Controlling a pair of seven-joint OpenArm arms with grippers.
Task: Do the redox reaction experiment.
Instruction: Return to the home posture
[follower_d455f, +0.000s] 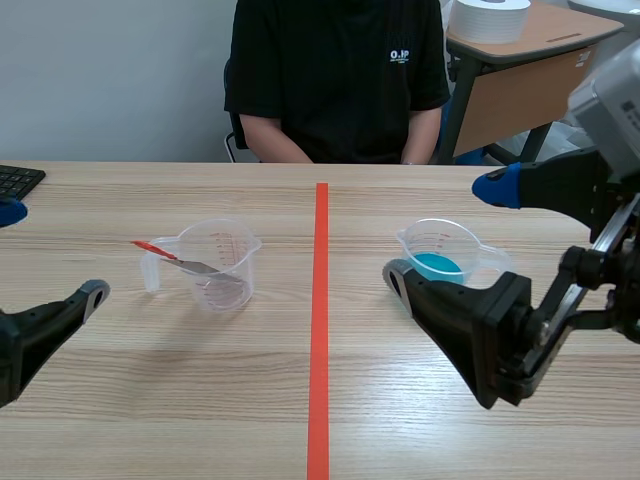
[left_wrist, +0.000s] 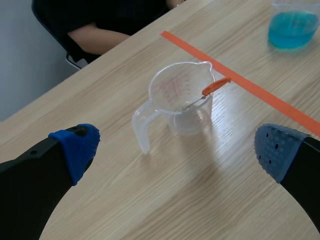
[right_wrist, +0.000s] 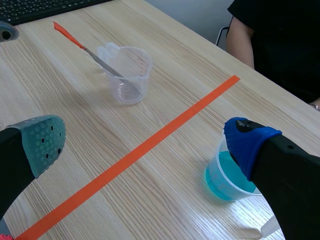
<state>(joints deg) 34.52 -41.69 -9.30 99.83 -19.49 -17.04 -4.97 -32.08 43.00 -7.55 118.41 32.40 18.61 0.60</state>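
A clear measuring cup (follower_d455f: 222, 262) stands left of the orange tape line, with a metal tool with an orange-red handle (follower_d455f: 155, 249) leaning in it. A second clear cup holding blue liquid (follower_d455f: 445, 258) stands right of the line. My right gripper (follower_d455f: 448, 232) hangs open above and around that blue cup (right_wrist: 225, 177), which sits partly under one finger. My left gripper (follower_d455f: 50, 252) is open near the table's left side, with the empty-looking cup (left_wrist: 182, 97) and the tool (left_wrist: 216, 86) ahead of it. Neither gripper holds anything.
A person in a black shirt (follower_d455f: 340, 80) sits across the table. A keyboard (follower_d455f: 18, 180) lies at the far left edge. A desk with a white roll (follower_d455f: 490, 18) stands behind at the right.
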